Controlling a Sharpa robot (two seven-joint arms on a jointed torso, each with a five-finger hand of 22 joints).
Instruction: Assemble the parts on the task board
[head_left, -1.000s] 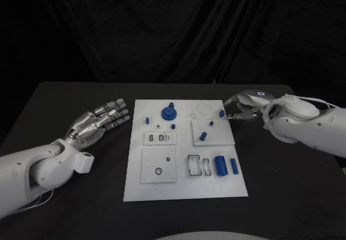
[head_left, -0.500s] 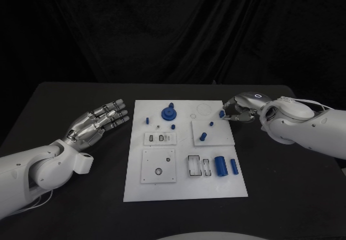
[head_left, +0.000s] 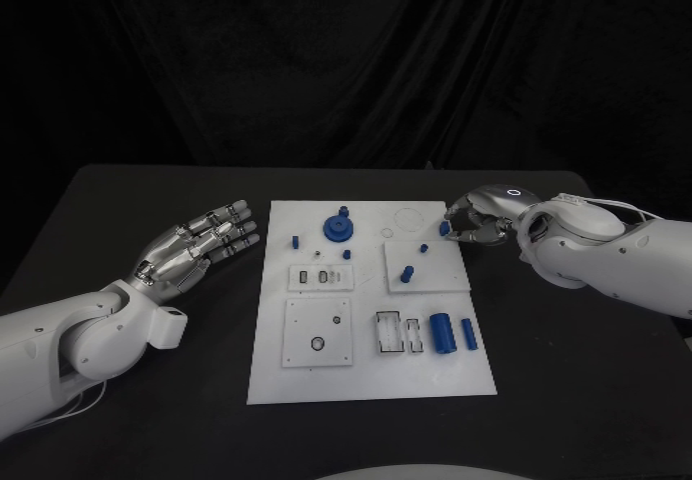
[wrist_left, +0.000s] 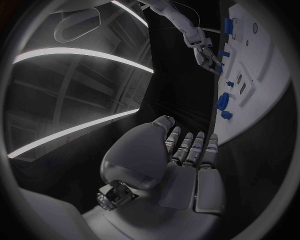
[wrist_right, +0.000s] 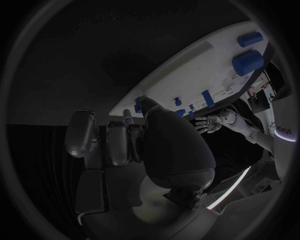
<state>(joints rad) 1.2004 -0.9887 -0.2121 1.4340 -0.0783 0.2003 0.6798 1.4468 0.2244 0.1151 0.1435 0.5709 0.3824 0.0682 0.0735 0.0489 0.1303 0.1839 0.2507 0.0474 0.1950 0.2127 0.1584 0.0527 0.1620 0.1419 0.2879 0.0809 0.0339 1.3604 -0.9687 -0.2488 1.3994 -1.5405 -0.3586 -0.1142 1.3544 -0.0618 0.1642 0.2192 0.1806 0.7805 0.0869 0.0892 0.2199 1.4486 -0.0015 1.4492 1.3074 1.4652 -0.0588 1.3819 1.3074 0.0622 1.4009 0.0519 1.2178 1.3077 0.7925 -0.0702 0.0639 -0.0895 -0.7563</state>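
Reaching over the far right edge of the flat white plastic task board (head_left: 368, 380), the right hand (head_left: 476, 220) curls its fingers around a small blue plastic peg (head_left: 443, 229); whether they actually pinch it, I cannot tell. The left hand (head_left: 195, 245) hovers beside the board's left edge, fingers apart, holding nothing; the peg looks light, rigid and smooth, probably slippery, best pinched across its sides.

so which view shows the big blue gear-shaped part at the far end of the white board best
The head view: the big blue gear-shaped part sits unobstructed on the white task board, seen from above. The left wrist view shows it small and edge-on. In the right wrist view I cannot pick it out.
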